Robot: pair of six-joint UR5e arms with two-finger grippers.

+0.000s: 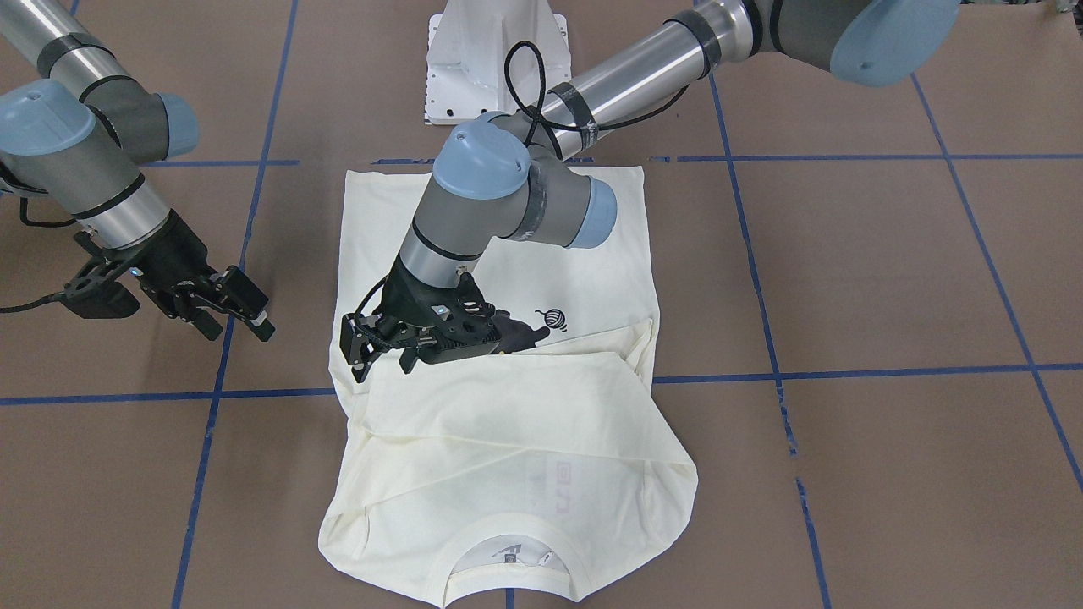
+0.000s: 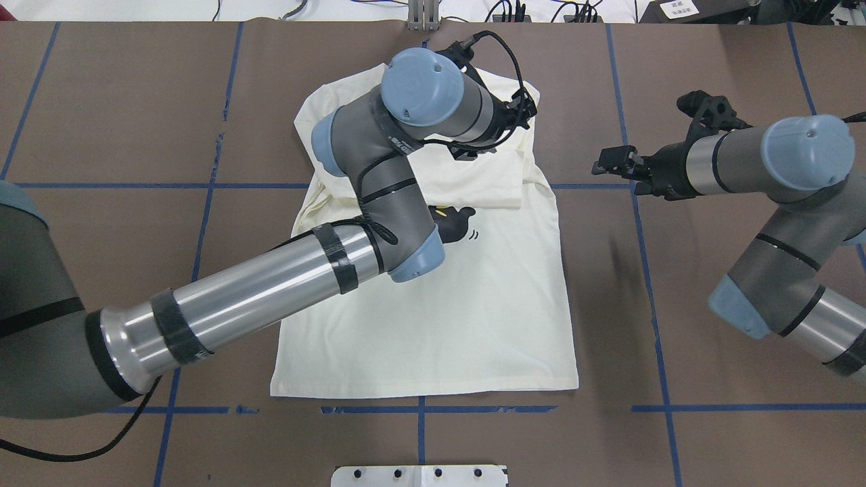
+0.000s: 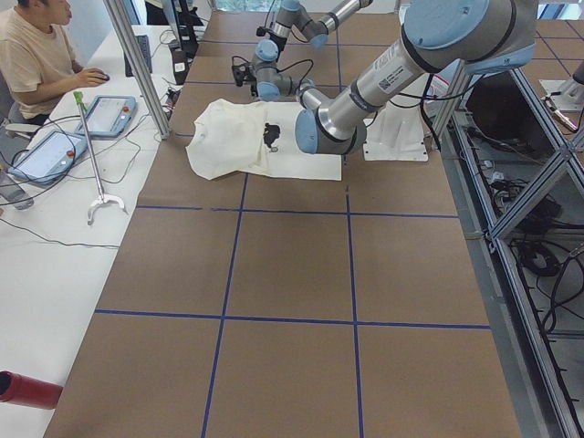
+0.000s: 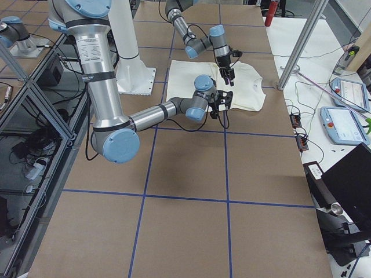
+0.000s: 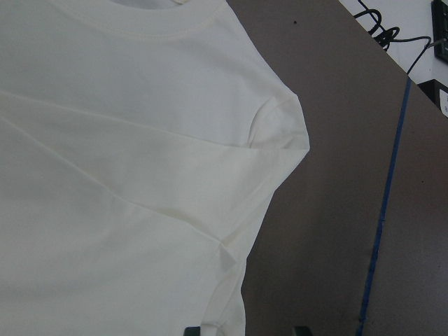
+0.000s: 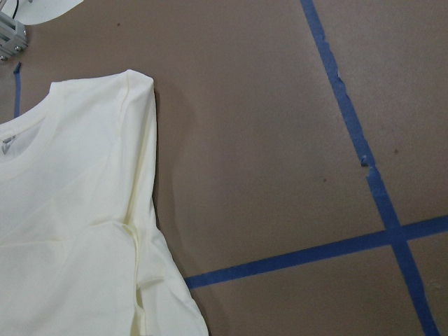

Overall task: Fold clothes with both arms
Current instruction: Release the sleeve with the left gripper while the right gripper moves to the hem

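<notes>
The cream T-shirt [image 1: 508, 440] lies flat on the brown table with its sleeves folded in over the collar end. Part of the black cat print [image 1: 550, 317] shows beside the fold. The shirt also shows in the overhead view [image 2: 473, 318], the left wrist view [image 5: 105, 175] and the right wrist view [image 6: 70, 210]. My left gripper [image 1: 381, 359] is open and low over the shirt's side edge near the folded sleeve; it also shows in the overhead view [image 2: 521, 111]. My right gripper [image 1: 245, 315] looks open and empty. It hovers over bare table beside the shirt, also in the overhead view [image 2: 609, 162].
The white pedestal base [image 1: 495, 59] stands behind the shirt's hem. Blue tape lines [image 1: 846, 372] cross the table. An operator [image 3: 36, 55] sits at a side desk with tablets, and a red cylinder [image 3: 27, 391] lies at that desk's near end.
</notes>
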